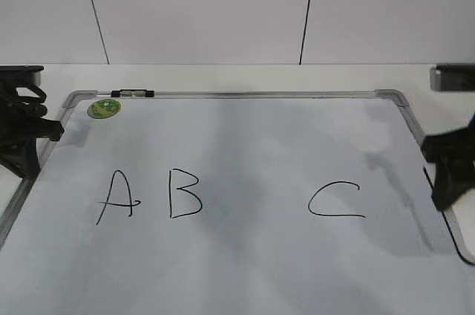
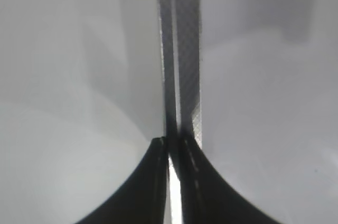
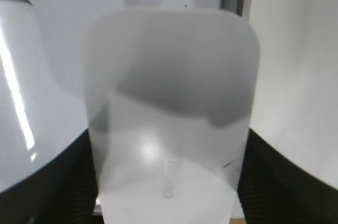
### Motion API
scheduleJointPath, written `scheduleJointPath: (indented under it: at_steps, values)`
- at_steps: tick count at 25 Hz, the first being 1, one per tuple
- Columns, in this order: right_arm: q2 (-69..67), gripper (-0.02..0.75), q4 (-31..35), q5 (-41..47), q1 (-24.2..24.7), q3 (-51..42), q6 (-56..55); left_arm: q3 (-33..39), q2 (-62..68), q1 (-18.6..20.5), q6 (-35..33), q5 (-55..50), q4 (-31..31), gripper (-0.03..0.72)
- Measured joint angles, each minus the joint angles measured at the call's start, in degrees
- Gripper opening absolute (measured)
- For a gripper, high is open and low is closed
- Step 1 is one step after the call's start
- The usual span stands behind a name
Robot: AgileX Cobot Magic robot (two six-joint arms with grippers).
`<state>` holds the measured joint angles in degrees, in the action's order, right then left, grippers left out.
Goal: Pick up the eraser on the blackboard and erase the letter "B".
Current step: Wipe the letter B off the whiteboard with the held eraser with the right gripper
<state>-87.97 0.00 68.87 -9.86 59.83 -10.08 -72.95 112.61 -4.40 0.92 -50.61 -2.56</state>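
Note:
The blackboard (image 1: 252, 144), a white board with a grey frame, lies flat in the exterior view. The black letter "B" (image 1: 185, 194) stands whole between "A" (image 1: 116, 197) and "C" (image 1: 336, 200). My right gripper (image 1: 447, 170) hangs over the board's right edge. In the right wrist view its jaws (image 3: 168, 182) are shut on the white eraser (image 3: 169, 108), which fills the view. The eraser shows in part in the exterior view. My left gripper (image 1: 26, 137) is at the board's left edge; in the left wrist view its jaws (image 2: 171, 145) are shut and empty over the grey frame (image 2: 182, 49).
A round green sticker (image 1: 104, 108) sits at the board's far left corner. A small dark and clear piece (image 1: 132, 93) lies on the far frame. White wall panels stand behind the table. My dark right gripper (image 1: 454, 76) shows at the far right.

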Motion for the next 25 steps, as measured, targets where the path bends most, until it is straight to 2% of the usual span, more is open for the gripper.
scheduleJointPath:
  at_steps: [4, 15, 25]
  values:
    - [-1.17, 0.531, 0.0, 0.54, -3.72, 8.73, -0.81, 0.0, 0.0, 0.0, 0.0, -0.1, 0.0, 0.037]
    - [-18.77, 0.531, 1.29, 1.04, -20.32, 27.22, -3.09, -0.25, 0.08, 0.0, 0.0, -0.99, 0.0, 0.037]
    - [-36.18, 0.531, 1.77, 1.04, -25.17, 46.18, -1.96, -0.25, 0.08, 0.0, 0.0, -1.03, -0.1, 0.037]
